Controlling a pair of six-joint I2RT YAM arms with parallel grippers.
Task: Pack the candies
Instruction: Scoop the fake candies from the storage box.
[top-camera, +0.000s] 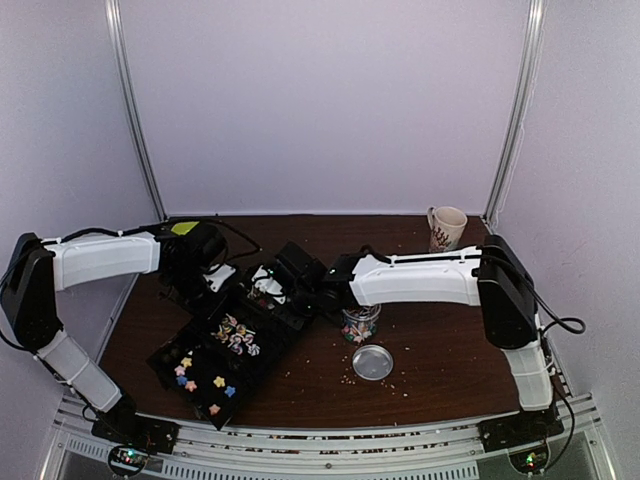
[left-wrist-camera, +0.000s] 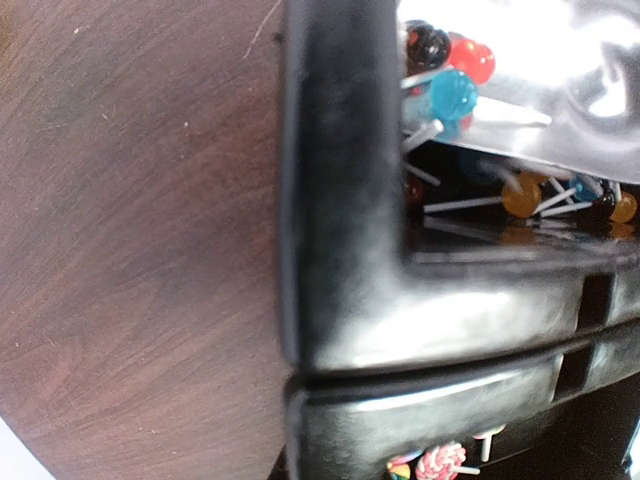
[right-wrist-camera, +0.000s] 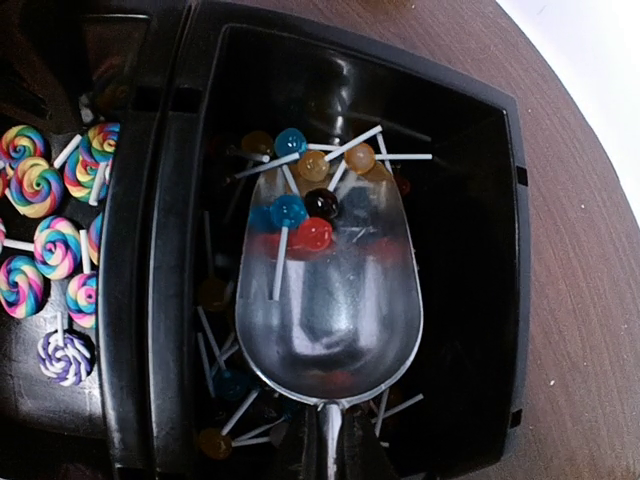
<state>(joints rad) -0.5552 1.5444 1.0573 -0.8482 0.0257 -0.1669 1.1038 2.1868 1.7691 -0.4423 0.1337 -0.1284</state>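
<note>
Robot lab test cell, not a home or shop. Plain pale wall panels (top-camera: 320, 100) set in aluminium posts (top-camera: 135, 120) box in a brown wood-grain table (top-camera: 440, 370). Left arm (top-camera: 100, 258) and right arm (top-camera: 420, 278) are bolted to a slotted metal rail (top-camera: 330, 445), with status LEDs (top-camera: 127, 458) lit and cables (top-camera: 568, 325) exposed.

1. One black tray (right-wrist-camera: 140, 300), one metal scoop (right-wrist-camera: 330, 300).
2. One mug (top-camera: 446, 227) at 1 o'clock; one jar (top-camera: 359, 324); one round lid (top-camera: 373, 361) at its 6 o'clock.
3. About eight swirl lollipops (right-wrist-camera: 35, 187); six ball lollipops (right-wrist-camera: 312, 233) at the scoop's tip.
</note>
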